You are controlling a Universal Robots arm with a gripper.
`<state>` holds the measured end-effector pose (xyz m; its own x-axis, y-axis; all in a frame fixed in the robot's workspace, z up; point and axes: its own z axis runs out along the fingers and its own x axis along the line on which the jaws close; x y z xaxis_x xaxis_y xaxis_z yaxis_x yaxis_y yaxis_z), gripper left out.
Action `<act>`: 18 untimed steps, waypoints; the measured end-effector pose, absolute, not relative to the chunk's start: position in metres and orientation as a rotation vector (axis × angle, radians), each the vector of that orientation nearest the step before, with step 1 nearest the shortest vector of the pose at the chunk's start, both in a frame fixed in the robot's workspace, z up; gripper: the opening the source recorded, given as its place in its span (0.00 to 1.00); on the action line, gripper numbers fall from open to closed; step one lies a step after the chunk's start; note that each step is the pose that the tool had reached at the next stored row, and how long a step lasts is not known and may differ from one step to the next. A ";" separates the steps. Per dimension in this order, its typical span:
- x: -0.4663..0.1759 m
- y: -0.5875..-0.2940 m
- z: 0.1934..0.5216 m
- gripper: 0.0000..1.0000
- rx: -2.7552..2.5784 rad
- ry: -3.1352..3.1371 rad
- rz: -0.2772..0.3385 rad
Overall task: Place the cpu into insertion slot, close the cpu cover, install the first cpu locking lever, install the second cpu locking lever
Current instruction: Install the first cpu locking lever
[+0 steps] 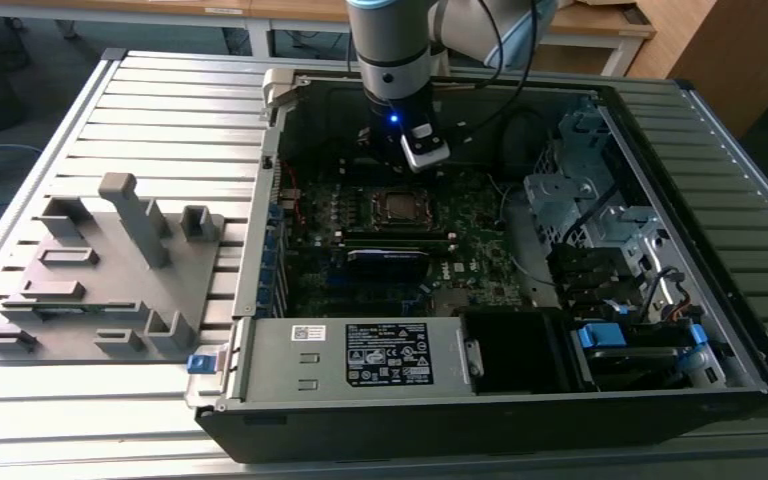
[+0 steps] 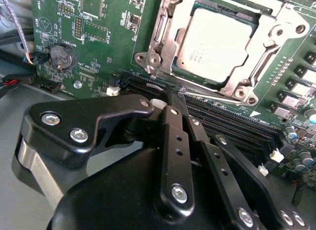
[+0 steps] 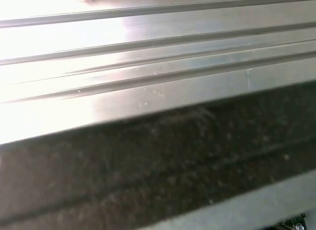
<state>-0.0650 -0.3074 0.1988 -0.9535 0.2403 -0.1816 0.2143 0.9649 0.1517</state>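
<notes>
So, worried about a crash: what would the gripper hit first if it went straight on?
Probably the thin lever right at the gripper tip, then the black slots beneath; depth is unclear.

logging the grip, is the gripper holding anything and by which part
Cannot tell: the gripper is shut with its tips at the free end of the thin lever beside the cpu; a pinch isn't clear.

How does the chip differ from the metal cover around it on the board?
The chip is a solid, dull grey square; the cover is a shinier frame with an open centre. The cover is larger and surrounds the chip, which shows through its opening. Both are metal and lie flat on the green board.
</notes>
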 end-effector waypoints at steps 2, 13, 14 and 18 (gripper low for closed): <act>-0.065 -0.307 0.199 0.10 0.341 2.915 0.193; -0.065 -0.307 0.196 0.10 0.341 2.915 0.180; -0.065 -0.307 0.196 0.10 0.340 2.915 0.179; -0.065 -0.308 0.196 0.10 0.341 2.915 0.180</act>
<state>-0.0650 -0.3077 0.1960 -0.9533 0.2395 -0.1839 0.2151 0.9661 0.1429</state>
